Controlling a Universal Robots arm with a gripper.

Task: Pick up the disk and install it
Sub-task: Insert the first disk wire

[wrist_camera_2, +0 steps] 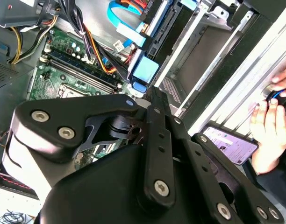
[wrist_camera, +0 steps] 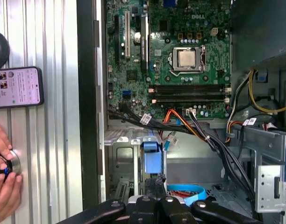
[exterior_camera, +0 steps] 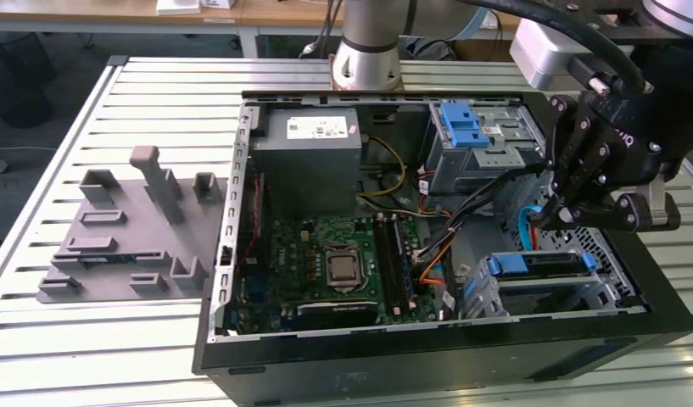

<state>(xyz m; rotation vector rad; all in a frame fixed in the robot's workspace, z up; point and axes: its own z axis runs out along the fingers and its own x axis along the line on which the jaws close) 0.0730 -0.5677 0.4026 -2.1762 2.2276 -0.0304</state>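
Observation:
The disk (exterior_camera: 536,264), a flat drive in a blue plastic carrier, stands on edge in the metal drive cage (exterior_camera: 550,297) at the front corner of the open computer case, on the exterior view's right. Its blue end tab (wrist_camera: 152,161) shows in the first wrist view, and again as a blue end tab (wrist_camera_2: 144,70) in the second wrist view. My black gripper (exterior_camera: 561,219) hangs just above and behind the disk, beside a blue data cable (exterior_camera: 528,227). Whether it touches the disk is hidden.
The case holds a motherboard (exterior_camera: 335,263), a grey power-supply box (exterior_camera: 312,140), an upper bay with a blue latch (exterior_camera: 465,127) and loose cables (wrist_camera: 203,135). A grey fixture (exterior_camera: 131,229) lies on the slatted table. Beside the case are a phone (wrist_camera: 17,87) and a person's hands (wrist_camera: 3,172).

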